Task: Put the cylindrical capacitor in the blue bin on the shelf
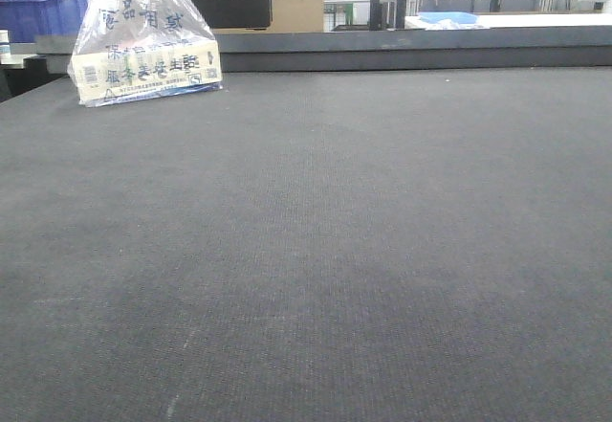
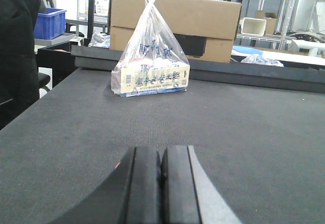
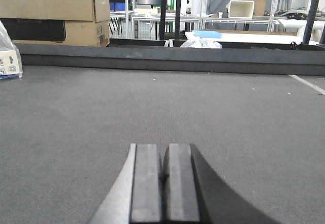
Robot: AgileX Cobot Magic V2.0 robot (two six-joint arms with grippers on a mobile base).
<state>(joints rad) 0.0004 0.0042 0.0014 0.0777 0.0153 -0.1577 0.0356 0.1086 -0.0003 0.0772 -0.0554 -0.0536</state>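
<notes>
Left fingers [image 2: 151,183]: pads pressed together, nothing visible between them. Right fingers [image 3: 150,183]: likewise closed on each other and empty. Both sit low over the dark grey worktop [image 1: 335,250], which is bare around them in both wrist views. Cylindrical capacitor: not in any view, so I cannot place it; it may be inside the bag, but that is a guess. Thin clear plastic bag [image 2: 152,66], handles knotted, stands at 12 o'clock from my left fingers, well apart, and at 10 o'clock in the front view, near the far edge. A pale carton shows through the film. Writing: blue Chinese characters on the bag and a row of dark ones on the carton, with a small square code mark at its left end; I cannot read them with confidence. Behind the bag is a cardboard box [image 2: 175,23] with a dark band; its lettering is too faint. Blue crate [image 2: 49,22] at 10 o'clock, far back; I can't tell whether it is the blue bin. No steel shelf identified. Task judged at its start: nothing picked, everything left.
</notes>
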